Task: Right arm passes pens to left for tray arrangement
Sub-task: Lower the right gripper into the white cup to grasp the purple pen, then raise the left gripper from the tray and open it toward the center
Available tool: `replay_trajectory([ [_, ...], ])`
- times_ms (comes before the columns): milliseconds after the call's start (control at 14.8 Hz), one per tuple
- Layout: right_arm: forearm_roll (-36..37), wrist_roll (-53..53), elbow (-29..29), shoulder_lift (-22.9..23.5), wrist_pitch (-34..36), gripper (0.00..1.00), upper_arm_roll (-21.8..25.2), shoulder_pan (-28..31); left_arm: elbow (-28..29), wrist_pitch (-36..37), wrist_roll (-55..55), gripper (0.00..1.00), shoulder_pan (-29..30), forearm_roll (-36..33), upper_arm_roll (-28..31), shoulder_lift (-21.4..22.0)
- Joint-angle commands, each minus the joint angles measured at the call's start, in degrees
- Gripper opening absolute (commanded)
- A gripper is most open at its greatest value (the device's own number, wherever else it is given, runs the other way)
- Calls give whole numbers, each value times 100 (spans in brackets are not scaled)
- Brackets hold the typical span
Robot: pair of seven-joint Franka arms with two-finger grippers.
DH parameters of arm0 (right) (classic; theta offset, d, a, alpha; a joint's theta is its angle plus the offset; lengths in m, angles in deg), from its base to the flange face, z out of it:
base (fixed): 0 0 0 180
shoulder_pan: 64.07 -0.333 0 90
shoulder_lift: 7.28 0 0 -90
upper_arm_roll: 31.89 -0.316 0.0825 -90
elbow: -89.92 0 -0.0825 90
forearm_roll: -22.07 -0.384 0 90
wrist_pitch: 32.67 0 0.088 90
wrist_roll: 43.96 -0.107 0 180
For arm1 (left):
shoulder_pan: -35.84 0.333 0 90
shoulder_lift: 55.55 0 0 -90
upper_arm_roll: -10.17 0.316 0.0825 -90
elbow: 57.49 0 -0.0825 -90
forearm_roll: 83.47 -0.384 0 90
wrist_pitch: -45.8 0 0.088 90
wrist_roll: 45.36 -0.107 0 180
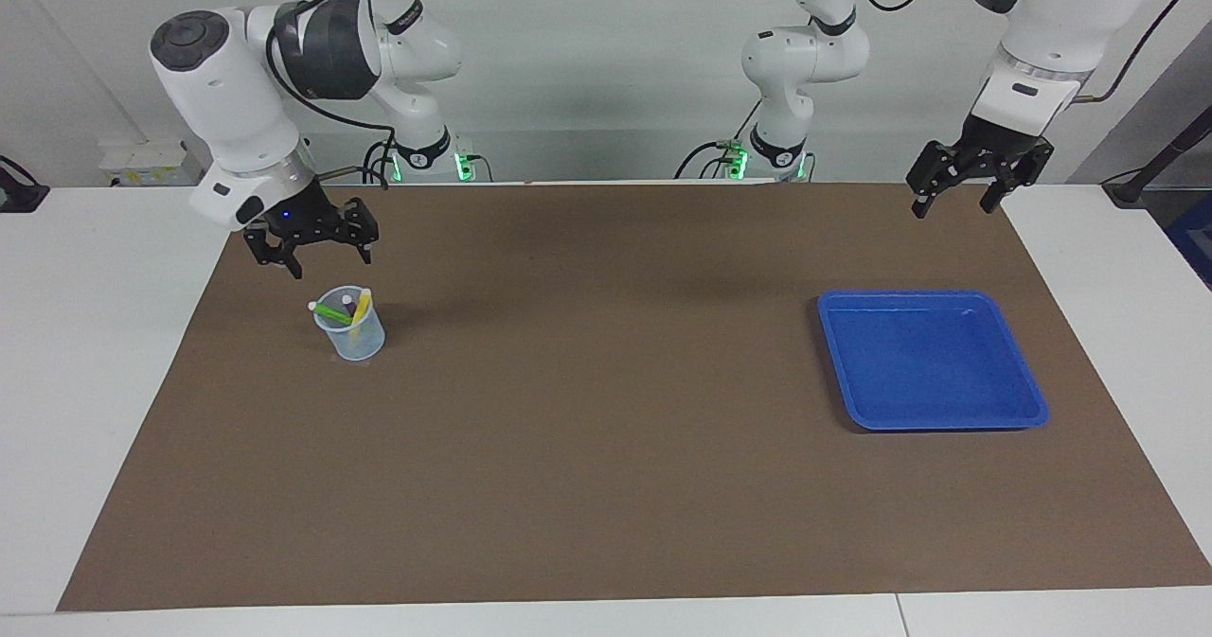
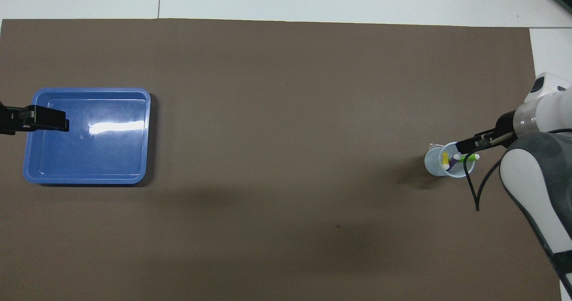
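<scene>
Three pens stand in a small pale translucent cup [image 1: 352, 336] toward the right arm's end of the table: a green pen [image 1: 330, 313], a purple pen [image 1: 348, 308] and a yellow pen [image 1: 360, 306]. My right gripper [image 1: 329, 261] is moving down, open, just above the cup, holding nothing and touching no pen. From overhead it [image 2: 467, 145] covers the cup's rim [image 2: 448, 172]. The blue tray [image 1: 933, 362] lies flat toward the left arm's end, with nothing in it. My left gripper [image 1: 953, 206] waits open in the air, over the tray's edge [image 2: 29, 158] in the overhead view.
A brown mat [image 1: 606, 448] covers most of the white table [image 1: 85, 334]. The right arm's black cable [image 2: 476, 198] loops down beside the cup.
</scene>
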State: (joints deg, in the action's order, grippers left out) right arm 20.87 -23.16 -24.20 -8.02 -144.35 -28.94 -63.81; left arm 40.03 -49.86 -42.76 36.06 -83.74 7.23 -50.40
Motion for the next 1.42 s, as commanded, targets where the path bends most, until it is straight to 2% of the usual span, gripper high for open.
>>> replay_trajectory([
  [0,-65,91,-233,21,-258,46,-40,44,233,-5,-32,100,-92,-43,22,214],
  [136,-91,47,-242,109,-284,37,-49,44,285,-40,-15,100,-110,131,4,223],
  [271,-91,-189,-233,171,-293,33,-49,9,521,-250,335,100,-118,543,-4,311],
  [610,-135,-577,-355,250,-371,34,-58,-53,1699,-1366,1820,100,-645,1483,-40,855],
  [813,-144,-568,-488,232,-513,35,-58,-88,1806,-1289,2278,100,-655,2257,-40,935],
  [1152,-144,-472,-619,180,-530,35,-58,-79,2675,-1429,2508,100,-936,2908,-40,1453],
  [1355,-144,-270,-646,197,-539,35,-58,-44,2878,-1508,2902,100,-936,3296,-40,1577],
])
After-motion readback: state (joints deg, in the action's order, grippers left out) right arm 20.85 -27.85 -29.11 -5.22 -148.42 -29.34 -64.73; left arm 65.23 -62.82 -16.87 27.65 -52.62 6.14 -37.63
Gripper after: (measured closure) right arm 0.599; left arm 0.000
